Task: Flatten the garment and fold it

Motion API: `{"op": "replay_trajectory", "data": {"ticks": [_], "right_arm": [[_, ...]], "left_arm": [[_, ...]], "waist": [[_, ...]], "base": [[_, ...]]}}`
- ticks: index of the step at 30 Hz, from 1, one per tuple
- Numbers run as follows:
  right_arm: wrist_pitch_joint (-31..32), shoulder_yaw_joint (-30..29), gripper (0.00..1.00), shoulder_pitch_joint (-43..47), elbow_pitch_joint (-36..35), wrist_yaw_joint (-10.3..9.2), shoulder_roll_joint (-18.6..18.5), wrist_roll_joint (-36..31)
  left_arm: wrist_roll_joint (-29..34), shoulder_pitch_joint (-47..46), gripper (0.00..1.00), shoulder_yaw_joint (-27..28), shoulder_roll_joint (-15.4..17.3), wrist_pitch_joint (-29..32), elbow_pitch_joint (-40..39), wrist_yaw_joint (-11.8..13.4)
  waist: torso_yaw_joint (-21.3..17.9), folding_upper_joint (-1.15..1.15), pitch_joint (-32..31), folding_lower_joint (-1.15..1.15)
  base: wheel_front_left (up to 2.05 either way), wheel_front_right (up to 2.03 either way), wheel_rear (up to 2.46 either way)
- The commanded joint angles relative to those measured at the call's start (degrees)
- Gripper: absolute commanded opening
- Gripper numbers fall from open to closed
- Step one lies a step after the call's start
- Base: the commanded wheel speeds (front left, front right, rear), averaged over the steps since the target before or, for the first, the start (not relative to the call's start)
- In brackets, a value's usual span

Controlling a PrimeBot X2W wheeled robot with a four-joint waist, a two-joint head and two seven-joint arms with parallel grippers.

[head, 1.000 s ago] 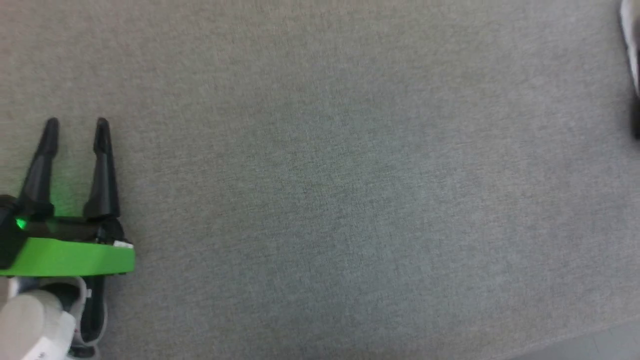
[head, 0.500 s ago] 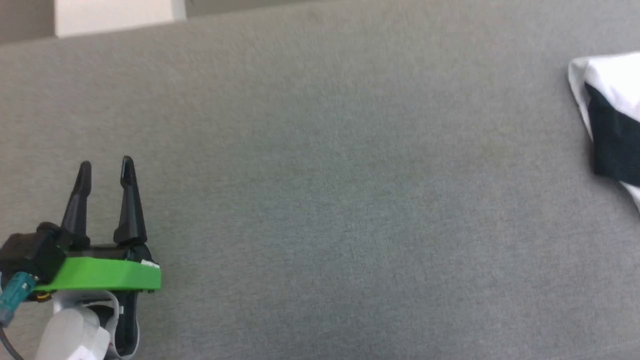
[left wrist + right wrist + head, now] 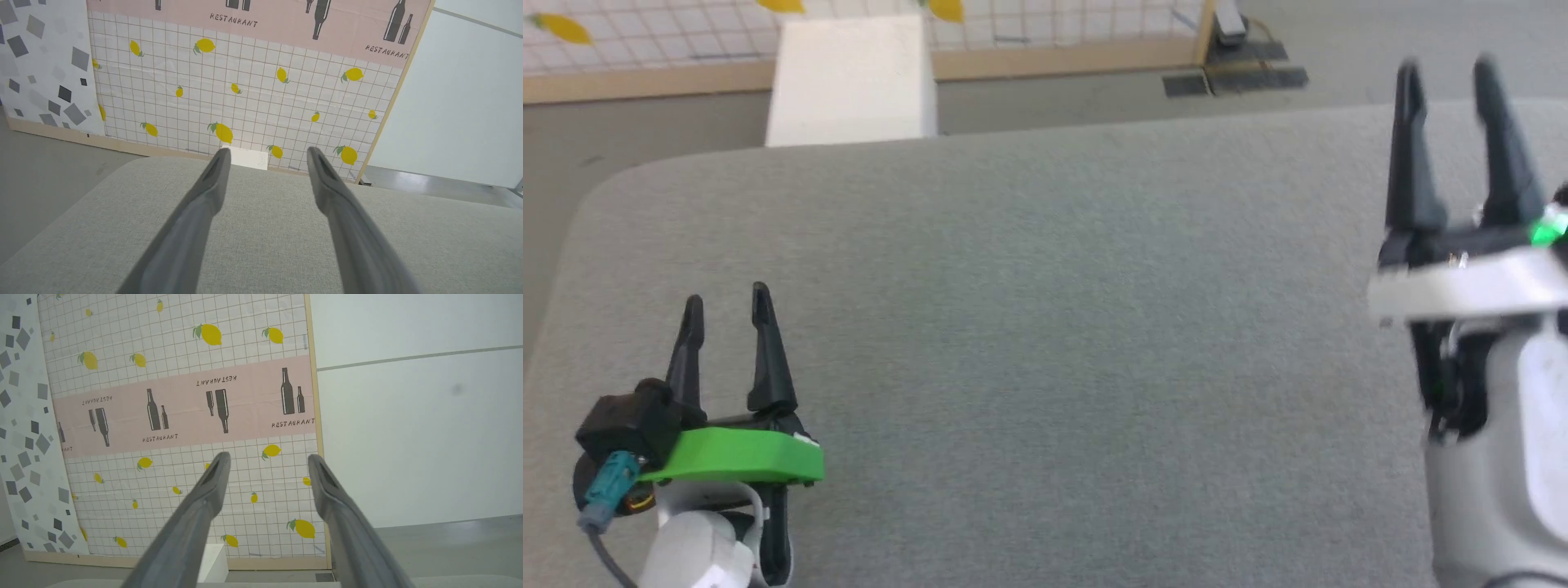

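Note:
The garment is out of view. My left gripper (image 3: 727,294) hovers well above the near left part of the grey fabric table (image 3: 1045,327), open, with nothing between its fingers. My right gripper (image 3: 1446,67) is raised higher at the right edge of the head view, also open and empty. In the left wrist view the left gripper (image 3: 267,151) points across the table (image 3: 261,245) toward the far wall. In the right wrist view the right gripper (image 3: 268,456) points at the wall, well above the table.
A white box (image 3: 849,77) stands on the floor just beyond the table's far edge, also visible as the box (image 3: 247,158) and the box (image 3: 212,559). A lemon-patterned wall panel (image 3: 245,102) stands behind it. The table's rounded far left corner (image 3: 600,188) is well beyond my left gripper.
The head camera has tilted up, so the far table edge, box and wall came into view. The right gripper has come into the picture at the right. The garment at the right edge no longer shows.

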Motion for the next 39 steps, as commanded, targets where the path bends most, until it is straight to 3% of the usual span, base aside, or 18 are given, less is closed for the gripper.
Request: {"op": "replay_trajectory", "data": {"ticks": [1,8,16,39], "right_arm": [[-1.2,0.3,1.0,2.9,0.8,-0.09,0.2,2.1],[-4.0,3.3,1.0,12.8,5.4,-0.09,0.2,6.0],[-4.2,3.7,1.0,19.6,4.6,-0.09,0.2,1.9],[-4.2,-0.1,1.0,24.7,9.0,-0.09,0.2,1.3]], "left_arm": [[1.0,0.2,1.0,-0.4,-0.5,-0.4,0.4,0.2],[1.8,1.0,1.0,-1.0,-1.7,-0.6,2.6,0.5],[3.5,2.5,1.0,-2.2,-2.4,-0.7,5.7,0.7],[7.0,5.0,1.0,-2.9,-5.1,-0.7,11.8,-0.6]], "waist": [[3.2,0.0,-3.2,0.01],[3.9,0.0,-5.2,0.01],[3.9,0.0,-6.3,0.01],[3.7,0.0,-7.4,0.01]], "base": [[0.0,0.0,0.0],[0.0,0.0,0.0],[0.0,0.0,0.0],[0.0,0.0,0.0]]}}
